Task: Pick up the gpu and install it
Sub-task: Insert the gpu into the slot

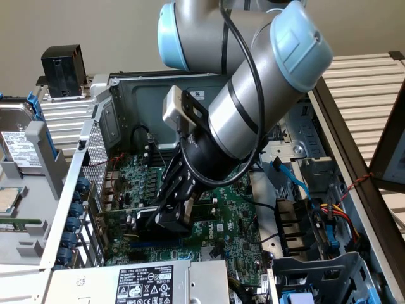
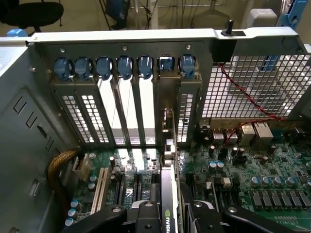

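Gripping the gpu (image 2: 168, 194) edge-down over the motherboard (image 2: 286, 162), claw (image 2: 172, 216).

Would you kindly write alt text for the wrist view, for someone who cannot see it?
The gripper clamps the gpu edge-on over the green motherboard, its bracket end toward the rear slot covers. Blue clips line those perforated covers.

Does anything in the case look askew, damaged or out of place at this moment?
Nothing looks damaged or spilled. The gpu stands on edge in the hand, bracket toward the rear slots, some of which have no cover.
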`<state>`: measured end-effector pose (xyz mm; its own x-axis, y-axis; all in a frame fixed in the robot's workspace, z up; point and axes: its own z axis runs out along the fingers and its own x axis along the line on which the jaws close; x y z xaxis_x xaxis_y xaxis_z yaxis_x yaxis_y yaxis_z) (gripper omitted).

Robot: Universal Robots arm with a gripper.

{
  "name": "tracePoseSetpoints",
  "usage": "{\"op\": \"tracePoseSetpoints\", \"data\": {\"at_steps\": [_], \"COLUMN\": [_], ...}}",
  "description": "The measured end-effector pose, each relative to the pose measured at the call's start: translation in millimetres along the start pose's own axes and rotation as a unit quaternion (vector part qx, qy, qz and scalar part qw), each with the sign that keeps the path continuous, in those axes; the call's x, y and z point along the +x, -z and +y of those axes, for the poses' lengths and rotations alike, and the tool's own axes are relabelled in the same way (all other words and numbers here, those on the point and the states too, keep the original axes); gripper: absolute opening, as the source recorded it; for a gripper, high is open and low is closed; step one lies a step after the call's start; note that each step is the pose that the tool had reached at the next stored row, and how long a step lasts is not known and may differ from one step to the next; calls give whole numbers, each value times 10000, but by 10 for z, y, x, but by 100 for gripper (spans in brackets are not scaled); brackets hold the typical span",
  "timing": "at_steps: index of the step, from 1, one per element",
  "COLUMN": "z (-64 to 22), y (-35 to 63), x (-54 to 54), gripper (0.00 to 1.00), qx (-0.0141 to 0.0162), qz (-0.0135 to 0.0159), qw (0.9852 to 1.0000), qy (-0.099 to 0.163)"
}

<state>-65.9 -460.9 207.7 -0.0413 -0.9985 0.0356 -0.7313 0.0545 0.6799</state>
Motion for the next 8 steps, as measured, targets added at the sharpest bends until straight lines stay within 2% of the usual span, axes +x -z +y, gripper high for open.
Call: {"op": "tracePoseSetpoints", "data": {"at_steps": [8], "z": [1], "y": [1], "x": [-11], "gripper": [27], "qx": [1], "qz": [5], "qw": [10000], "qy": [5]}}
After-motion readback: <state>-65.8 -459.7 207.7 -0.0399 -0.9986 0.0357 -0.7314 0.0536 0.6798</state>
